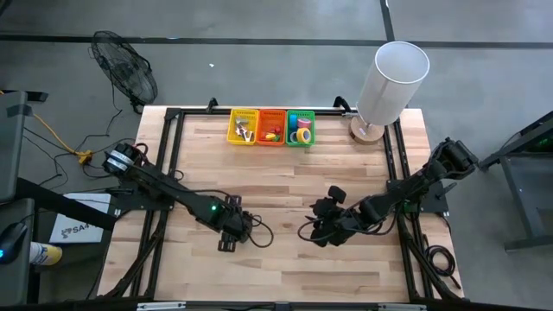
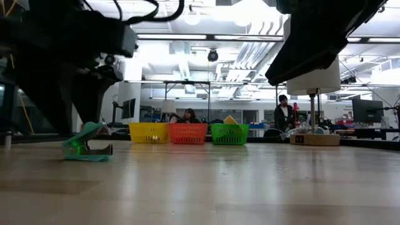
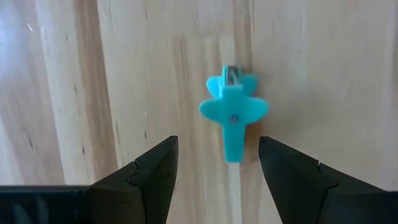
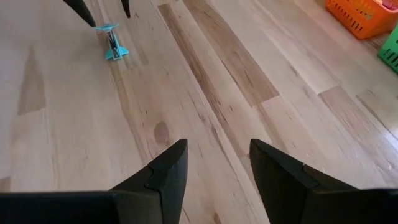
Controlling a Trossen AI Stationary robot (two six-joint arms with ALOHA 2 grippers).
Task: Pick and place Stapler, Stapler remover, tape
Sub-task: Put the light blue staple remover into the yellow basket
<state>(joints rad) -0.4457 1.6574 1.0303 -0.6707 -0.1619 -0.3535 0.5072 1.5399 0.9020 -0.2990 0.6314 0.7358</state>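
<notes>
A teal staple remover [image 3: 233,115] lies on the wooden table [image 1: 285,186], near the front left; the low view shows it resting on its side [image 2: 87,147]. My left gripper [image 3: 217,152] hovers open above it, pointing down, a finger on either side and clear of it. In the high view my left gripper [image 1: 229,238] hides the remover. My right gripper [image 4: 217,155] is open with nothing between its fingers, right of centre [image 1: 316,230]. Tape rolls [image 1: 302,131] lie in the green basket [image 1: 300,115]. I cannot make out a stapler.
A yellow basket [image 1: 243,113], an orange basket [image 1: 271,113] and the green one stand in a row at the table's far edge, each holding small things. A white lamp [image 1: 390,82] stands at the far right corner. One person sits and another stands in the room beyond.
</notes>
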